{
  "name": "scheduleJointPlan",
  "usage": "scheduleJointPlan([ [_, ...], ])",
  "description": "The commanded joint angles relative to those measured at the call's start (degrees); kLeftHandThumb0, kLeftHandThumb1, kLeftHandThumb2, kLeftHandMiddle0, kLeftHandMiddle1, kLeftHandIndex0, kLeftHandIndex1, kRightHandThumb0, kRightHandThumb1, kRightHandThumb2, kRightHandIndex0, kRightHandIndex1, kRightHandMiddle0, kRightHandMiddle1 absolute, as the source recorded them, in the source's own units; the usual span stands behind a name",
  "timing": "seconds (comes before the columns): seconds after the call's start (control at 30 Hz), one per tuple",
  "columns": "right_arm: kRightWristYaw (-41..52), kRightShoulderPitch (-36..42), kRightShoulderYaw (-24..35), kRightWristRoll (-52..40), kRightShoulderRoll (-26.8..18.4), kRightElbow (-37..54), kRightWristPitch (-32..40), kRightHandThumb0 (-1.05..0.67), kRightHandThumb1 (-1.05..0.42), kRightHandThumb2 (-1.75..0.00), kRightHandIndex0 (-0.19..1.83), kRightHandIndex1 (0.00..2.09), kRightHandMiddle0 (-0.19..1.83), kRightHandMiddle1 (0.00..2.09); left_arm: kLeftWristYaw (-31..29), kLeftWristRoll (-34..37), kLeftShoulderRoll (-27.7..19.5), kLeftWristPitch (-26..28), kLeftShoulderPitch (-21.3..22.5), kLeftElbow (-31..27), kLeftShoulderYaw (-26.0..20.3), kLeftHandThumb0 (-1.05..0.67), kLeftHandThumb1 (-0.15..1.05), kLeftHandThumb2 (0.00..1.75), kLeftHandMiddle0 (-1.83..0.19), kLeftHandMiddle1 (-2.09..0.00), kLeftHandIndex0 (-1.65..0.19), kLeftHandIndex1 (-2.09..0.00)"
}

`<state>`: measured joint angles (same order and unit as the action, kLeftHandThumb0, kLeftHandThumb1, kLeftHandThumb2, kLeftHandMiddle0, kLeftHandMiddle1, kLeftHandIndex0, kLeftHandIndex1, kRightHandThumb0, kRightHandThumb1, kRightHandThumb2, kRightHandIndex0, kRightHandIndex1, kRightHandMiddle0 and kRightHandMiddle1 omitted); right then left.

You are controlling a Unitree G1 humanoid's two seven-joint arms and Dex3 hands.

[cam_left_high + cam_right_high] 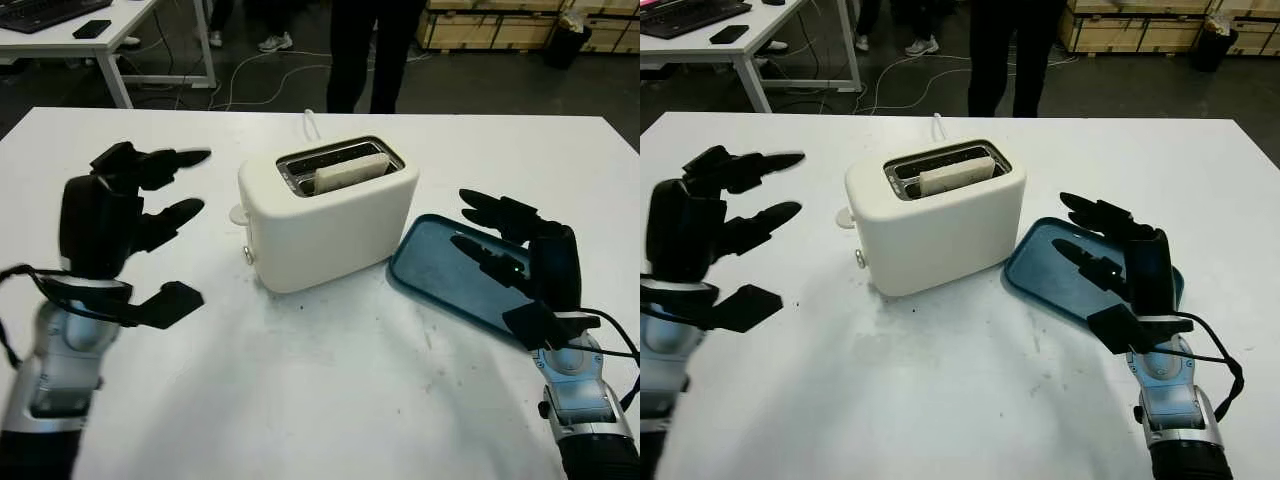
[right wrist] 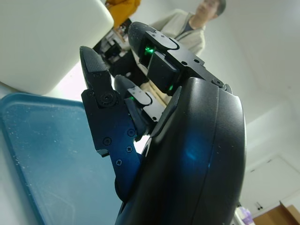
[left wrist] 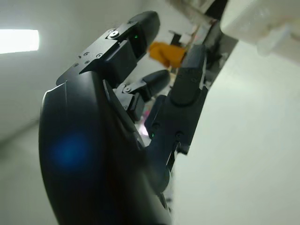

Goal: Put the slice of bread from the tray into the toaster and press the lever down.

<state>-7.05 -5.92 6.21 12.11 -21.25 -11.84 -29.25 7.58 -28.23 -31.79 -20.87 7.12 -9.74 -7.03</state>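
Toaster point(image 1: 330, 215), cream-white, stood near the middle of the white tabletop point(image 1: 320, 400), turned at an angle to the robot. The slice of bread point(image 1: 350, 172) sat upright in the slot nearer the robot, its top edge standing just above the slot rim. The farther slot looked dark; its contents could not be made out. A small lever knob point(image 1: 239, 213) projected from the toaster's left end face, high on that face, with a smaller knob point(image 1: 247, 255) lower on the same face. A white cord point(image 1: 311, 124) ran from behind the toaster toward the far edge of the tabletop.

The blue tray point(image 1: 440, 262) lay flat on the tabletop just right of the toaster, its near-left rim close to the toaster's base; whether the two touched could not be told. The tray's visible surface was bare.

Left hand point(image 1: 130, 230) was held above the tabletop to the left of the toaster, apart from it, fingers point(image 1: 170, 215) apart and extended toward the lever end, holding nothing. Right hand point(image 1: 1120, 270) was over the right part of the tray, fingers point(image 1: 1090, 215) apart and pointing toward the toaster, holding nothing; it was not touching the tray.

Beyond the tabletop: a person's dark trouser legs point(image 1: 370, 55) standing on the floor, cables on the floor, a white desk point(image 1: 90, 45) at far left carrying a keyboard and a phone, and wooden pallets point(image 1: 490, 25) at far right.
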Motion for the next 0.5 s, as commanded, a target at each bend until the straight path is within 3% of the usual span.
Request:
scheduleJointPlan([
  [0.0,0.1,0.0,0.5,-0.4,0.4,0.1,0.2,-0.3,-0.8,0.0,0.98,0.04,0.9,0.01,-0.7,-1.4,-2.5,-1.8,1.2,0.6,-1.0,-0.06,0.58,0.01,-0.92,-0.74,-1.08,-0.23],
  [0.13,-0.2,-0.3,0.9,0.1,0.2,0.0,-0.1,-0.3,-0.79,0.0,0.99,0.04,0.9,0.01,1.0,-6.4,-7.3,-7.5,3.0,3.2,-0.6,-0.29,0.57,0.0,-1.12,-0.57,-1.21,-0.17],
  [0.3,-0.2,-0.6,1.5,0.9,-0.5,0.2,-0.7,-0.33,-0.79,0.0,1.0,0.03,0.91,0.01,1.4,-10.2,-10.5,-13.1,6.1,7.1,1.2,-0.38,0.58,0.0,-1.24,-0.47,-1.29,-0.12],
  [0.47,0.0,-0.5,1.7,0.9,-0.4,0.6,-0.2,-0.35,-0.79,0.0,1.01,0.03,0.92,0.01,1.6,-13.4,-10.4,-14.0,7.6,9.1,3.4,-0.43,0.61,0.01,-1.26,-0.45,-1.3,-0.1],
])
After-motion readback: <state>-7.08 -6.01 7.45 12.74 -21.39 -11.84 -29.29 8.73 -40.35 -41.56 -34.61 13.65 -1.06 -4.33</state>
